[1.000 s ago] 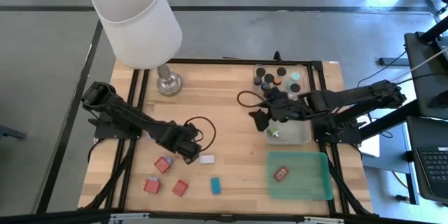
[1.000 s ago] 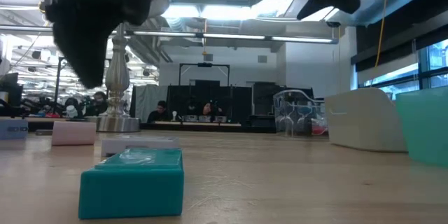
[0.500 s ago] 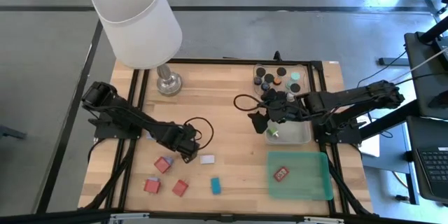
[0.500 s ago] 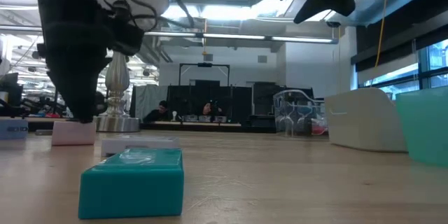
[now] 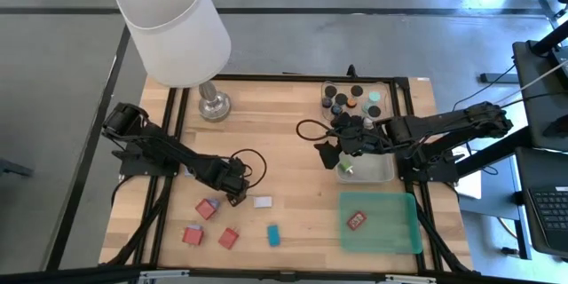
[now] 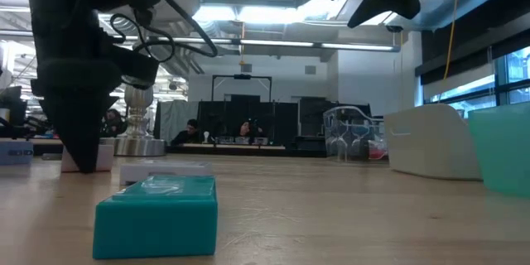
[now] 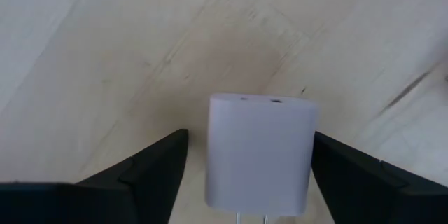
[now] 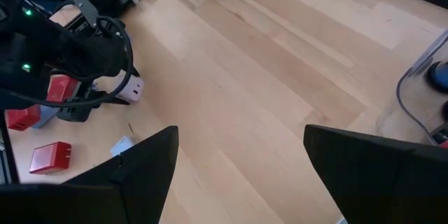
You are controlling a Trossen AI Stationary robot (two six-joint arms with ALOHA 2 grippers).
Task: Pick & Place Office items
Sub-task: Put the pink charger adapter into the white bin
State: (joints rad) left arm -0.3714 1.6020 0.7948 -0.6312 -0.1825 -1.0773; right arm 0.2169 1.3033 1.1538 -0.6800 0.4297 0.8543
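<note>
Two arms work over a wooden counter (image 5: 293, 133). A lamp (image 5: 173, 27) with a broad white shade stands at its far left corner.

The left gripper (image 7: 250, 134) is low over the counter's left half, just beside a small white block (image 5: 263, 201). Its fingers (image 7: 150, 164) are apart, one on each side of a pale block (image 7: 259, 154). They are not clamped on it, and a slim gap shows on one side at least. This block is a rounded, lavender-white rectangle with two tiny holes on its top face and two thin prongs at its near end. It lies flat on the wood.

The right gripper (image 8: 241, 136) hangs above the left edge of the grey tray (image 5: 377, 173) on the right, fingers wide apart with nothing between them.

The green tray (image 5: 390, 231) at the near right holds one red block (image 5: 357, 221). The clear tray (image 5: 330, 89) at the far right holds short black cylinders (image 5: 341, 99) with coloured caps. A small green piece (image 5: 345, 169) lies in the grey tray.

Three more red blocks (image 5: 229, 238) and a teal block (image 5: 273, 234) lie loose on the counter near the front left, close to the left gripper. In the low view the teal block is nearest, a glossy slab.
</note>
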